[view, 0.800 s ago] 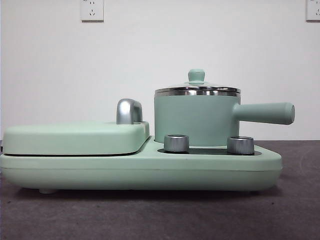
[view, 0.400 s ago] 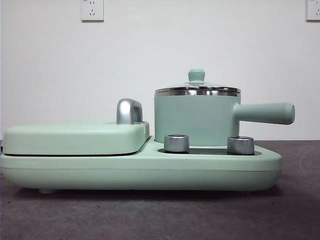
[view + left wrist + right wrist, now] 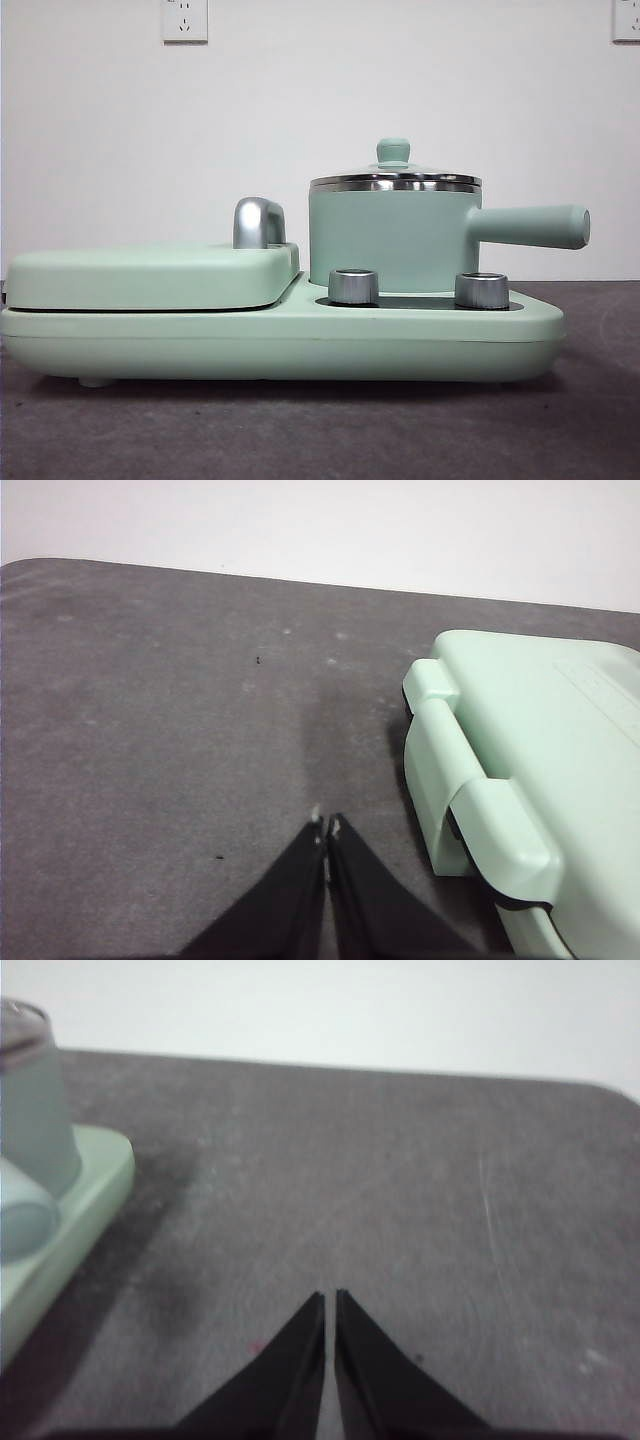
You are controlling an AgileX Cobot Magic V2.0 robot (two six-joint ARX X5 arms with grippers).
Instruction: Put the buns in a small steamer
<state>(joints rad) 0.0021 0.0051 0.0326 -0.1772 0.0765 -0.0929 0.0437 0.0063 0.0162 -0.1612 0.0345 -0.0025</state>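
Mint griddle lid (image 3: 150, 275) (chrome handle (image 3: 257, 222)); grey table (image 3: 320, 430)

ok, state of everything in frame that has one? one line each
small steamer: upright on the cooker base, right side, handle pointing right
glass lid: on the steamer, closed
griddle lid: down, closed
two knobs: setting unreadable
left claw: shut, empty, over bare table beside the cooker
right claw: shut, empty, over bare table
buns: not in view

Left gripper (image 3: 325, 830) jaws closed, empty; right gripper (image 3: 330, 1300) likewise.
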